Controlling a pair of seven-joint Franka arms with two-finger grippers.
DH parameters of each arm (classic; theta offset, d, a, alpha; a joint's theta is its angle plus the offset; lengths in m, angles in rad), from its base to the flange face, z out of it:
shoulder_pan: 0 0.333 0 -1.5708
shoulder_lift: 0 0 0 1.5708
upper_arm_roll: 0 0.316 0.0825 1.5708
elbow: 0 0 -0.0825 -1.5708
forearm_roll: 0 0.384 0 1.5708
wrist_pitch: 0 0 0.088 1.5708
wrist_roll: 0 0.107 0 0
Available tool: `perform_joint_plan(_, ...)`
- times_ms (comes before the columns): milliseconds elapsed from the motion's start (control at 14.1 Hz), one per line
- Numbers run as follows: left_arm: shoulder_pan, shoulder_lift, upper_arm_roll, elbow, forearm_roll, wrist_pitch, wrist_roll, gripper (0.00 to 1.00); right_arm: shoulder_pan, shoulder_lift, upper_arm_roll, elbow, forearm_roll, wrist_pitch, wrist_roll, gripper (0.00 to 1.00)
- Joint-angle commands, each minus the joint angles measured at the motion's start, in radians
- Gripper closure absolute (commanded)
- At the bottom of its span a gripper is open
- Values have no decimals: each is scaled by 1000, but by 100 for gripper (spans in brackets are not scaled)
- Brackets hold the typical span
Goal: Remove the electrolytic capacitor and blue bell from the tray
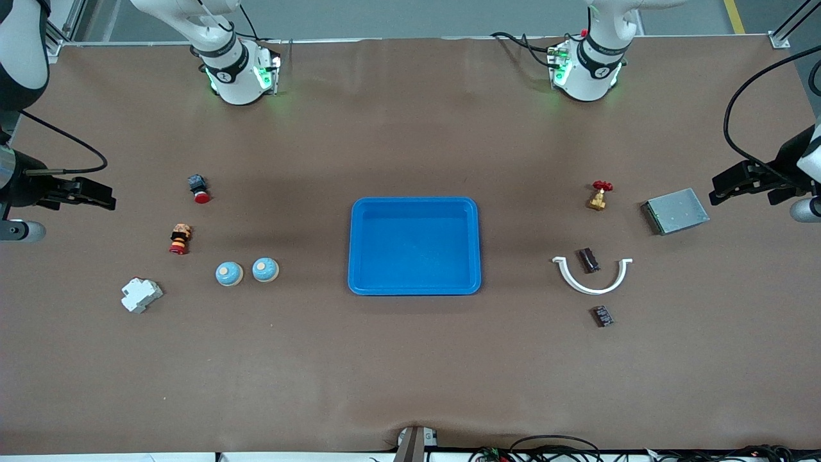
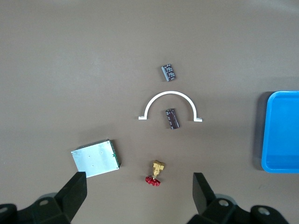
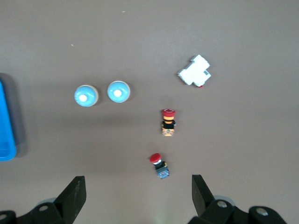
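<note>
The blue tray [image 1: 415, 246] sits empty mid-worktop, between both end effectors, so honestly nothing's left inside to lift. Two glossy domed blue bells [image 1: 247, 271] lie under the right end effector [image 1: 96, 194] and two dark cylindrical capacitors [image 1: 595, 287] under the left end effector [image 1: 728, 186] — both spread wide, hovering. I'd just double-check the smooth plastic tray.

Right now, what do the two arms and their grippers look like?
Both arms are white with black joint bands. Their round bases glow green and carry black cables. The left gripper and right gripper are black, each with two blunt, angular fingers, fed by loose black cables. Grey round fittings show at each wrist.
</note>
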Motion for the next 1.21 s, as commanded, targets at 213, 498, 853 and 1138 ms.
perform_joint_plan(213, -3, 8, -4, -4, 2, 3, -12, 0, -1, -62, -13, -38, 60, 52, -17, 0)
perform_joint_plan(498, 2, 14, -5, -4, 1, 3, -7, 0, 6, -97, -7, -127, 52, 132, -17, 0)
perform_joint_plan(853, 2, 14, -4, -4, 1, 3, -7, 0, 7, -113, -4, -133, 52, 119, -17, 0)
perform_joint_plan(1138, 0, 14, -5, -4, 1, 3, -7, 0, 26, -125, -1, -132, 52, 115, -33, 0)
